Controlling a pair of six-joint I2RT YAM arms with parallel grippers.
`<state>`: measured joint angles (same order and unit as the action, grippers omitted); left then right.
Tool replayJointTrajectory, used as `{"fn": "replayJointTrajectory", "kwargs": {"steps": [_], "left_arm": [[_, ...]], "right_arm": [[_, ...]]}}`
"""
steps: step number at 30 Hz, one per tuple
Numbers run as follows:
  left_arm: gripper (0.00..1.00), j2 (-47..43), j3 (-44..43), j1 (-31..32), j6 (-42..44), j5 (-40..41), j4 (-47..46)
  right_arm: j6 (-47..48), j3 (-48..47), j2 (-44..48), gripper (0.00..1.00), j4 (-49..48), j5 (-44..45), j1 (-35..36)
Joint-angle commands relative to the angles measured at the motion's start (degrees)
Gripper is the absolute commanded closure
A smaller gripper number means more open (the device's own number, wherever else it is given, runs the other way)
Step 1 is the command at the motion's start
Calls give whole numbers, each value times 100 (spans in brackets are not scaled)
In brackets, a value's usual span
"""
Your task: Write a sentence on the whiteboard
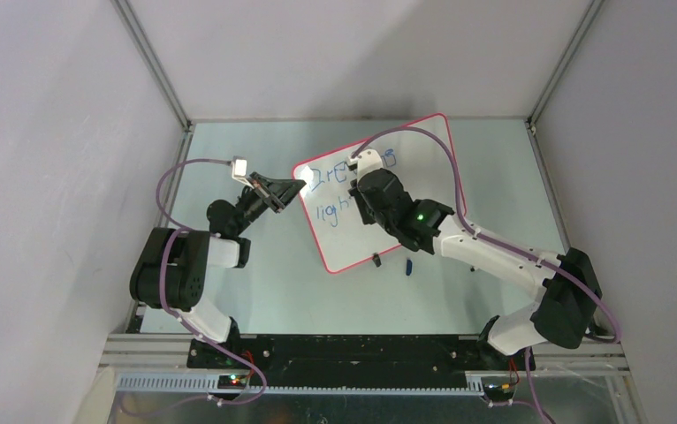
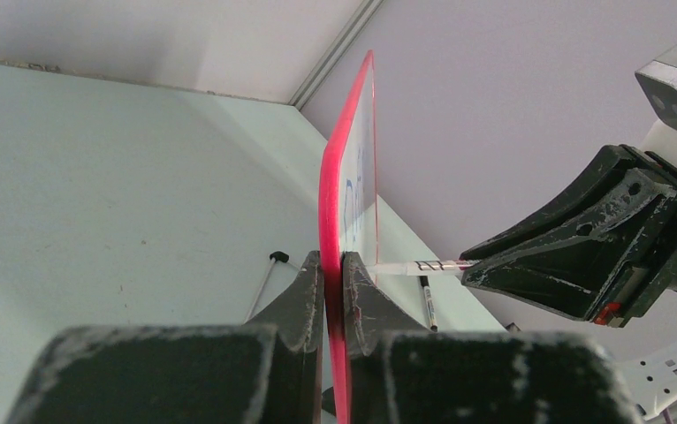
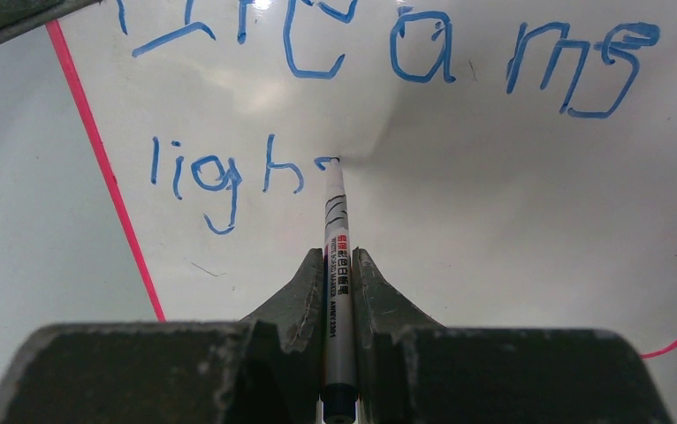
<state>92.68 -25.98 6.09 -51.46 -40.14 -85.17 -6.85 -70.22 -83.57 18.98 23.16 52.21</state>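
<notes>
- R gripper [image 3: 337, 256]: we found the jaws drawn in narrow and clamped on the marker [image 3: 333, 199], one pad on each side of the barrel, printed label facing the wrist cam.
- Marker: white body w/ red and black print and a dark rear end sitting between the fingers. The tip touched the whiteboard [image 3: 494, 221] just right of the "h" in line 2, at a short fresh blue stroke.
- The sentence [image 3: 423, 79]: blue ink, 2 lines. Line 1 read approx. "Dreams", w/ its first letter partly cut off in the R wrist view. Line 2 read "ligh" plus the start of the next char.
- L gripper [image 2: 333, 261]: jaws nearly together and pinching the whiteboard's red-pink rim, one finger per face. In the top view this grip sat on the board's left edge, near its upper-left corner.
- Whiteboard position: mid table [image 1: 229, 291], between both arms and turned askew to the table edges. We could not tell its tilt vs. the table surface.
- A black clip foot [image 1: 376, 259] sat at the board's near edge.
- A small blue item [image 1: 408, 265] lay on the table just beside that edge, right of the clip foot. We could not tell what it was.
</notes>
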Motion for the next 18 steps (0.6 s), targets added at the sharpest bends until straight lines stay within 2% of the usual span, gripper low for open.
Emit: {"fn": "replayJointTrajectory", "kwargs": {"steps": [1,18], "left_arm": [[100,-151,66,52,435,-3,-283],[100,-189,93,54,453,6,-281]], "right_arm": [[-16,-203,27,100,74,345,-96],[-35,-203,649,100,25,8,-54]]}}
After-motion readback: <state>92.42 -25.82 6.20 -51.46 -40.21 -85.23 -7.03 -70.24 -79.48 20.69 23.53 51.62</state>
